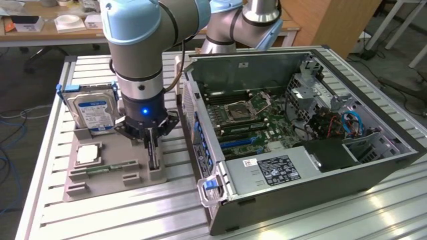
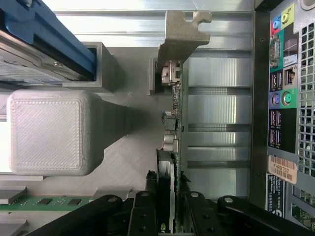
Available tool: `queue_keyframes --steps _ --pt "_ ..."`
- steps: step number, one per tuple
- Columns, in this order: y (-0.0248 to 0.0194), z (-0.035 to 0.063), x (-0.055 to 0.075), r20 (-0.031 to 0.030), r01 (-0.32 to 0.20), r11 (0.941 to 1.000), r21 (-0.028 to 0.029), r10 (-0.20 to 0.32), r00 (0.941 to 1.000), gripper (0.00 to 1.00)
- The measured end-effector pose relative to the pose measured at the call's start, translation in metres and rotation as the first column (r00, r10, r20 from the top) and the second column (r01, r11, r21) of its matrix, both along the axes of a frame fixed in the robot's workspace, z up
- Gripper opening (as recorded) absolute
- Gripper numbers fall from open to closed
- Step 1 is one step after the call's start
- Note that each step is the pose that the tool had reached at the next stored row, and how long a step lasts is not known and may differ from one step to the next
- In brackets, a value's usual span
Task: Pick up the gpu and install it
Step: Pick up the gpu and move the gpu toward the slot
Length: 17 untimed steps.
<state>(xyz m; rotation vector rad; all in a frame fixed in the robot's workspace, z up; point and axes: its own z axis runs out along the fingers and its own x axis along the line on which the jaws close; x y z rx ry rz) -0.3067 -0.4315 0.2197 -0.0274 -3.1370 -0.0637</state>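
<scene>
The gpu (image 2: 176, 98) stands on edge in a slot of the grey tray (image 1: 107, 187). It is a thin dark board with a tan metal bracket (image 2: 179, 34) at one end. In the exterior view the gpu (image 1: 153, 159) is a thin dark strip at the tray's right side, under the arm. My gripper (image 1: 151, 142) has come straight down over it. In the wrist view my gripper (image 2: 167, 179) straddles the board with one black finger (image 2: 150, 184) on each side. The jaws are partly closed and close to the board, and a narrow gap still shows on one side.
On the tray are a silver hard drive (image 1: 93, 110) standing upright, a flat processor (image 1: 88, 154) and a green memory stick (image 1: 107, 167). The open computer case (image 1: 300, 130) lies just to the exterior view's right, and its rear ports (image 2: 283, 98) are near the gpu.
</scene>
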Motion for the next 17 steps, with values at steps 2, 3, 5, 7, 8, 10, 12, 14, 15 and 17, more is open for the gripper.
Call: queue_keyframes --steps 2,3,5,7,8,10,12,14,15,17 --pt "0.0000 0.0000 0.0000 0.0000 0.000 1.0000 0.0000 0.000 1.0000 0.27" --pt "0.0000 0.0000 0.0000 0.0000 0.000 1.0000 0.0000 0.000 1.0000 0.27" --pt "0.0000 0.0000 0.0000 0.0000 0.000 1.0000 -0.0001 0.000 1.0000 0.27" --pt "0.0000 0.0000 0.0000 0.0000 0.000 1.0000 -0.0006 0.000 1.0000 0.27" --pt "0.0000 0.0000 0.0000 0.0000 0.000 1.0000 -0.0010 0.000 1.0000 0.27" --pt "0.0000 0.0000 0.0000 0.0000 0.000 1.0000 -0.0014 0.000 1.0000 0.27" --pt "0.0000 0.0000 0.0000 0.0000 0.000 1.0000 -0.0015 0.000 1.0000 0.27" --pt "0.0000 0.0000 0.0000 0.0000 0.000 1.0000 -0.0015 0.000 1.0000 0.27" --pt "0.0000 0.0000 0.0000 0.0000 0.000 1.0000 -0.0015 0.000 1.0000 0.27" --pt "0.0000 0.0000 0.0000 0.0000 0.000 1.0000 -0.0015 0.000 1.0000 0.27"
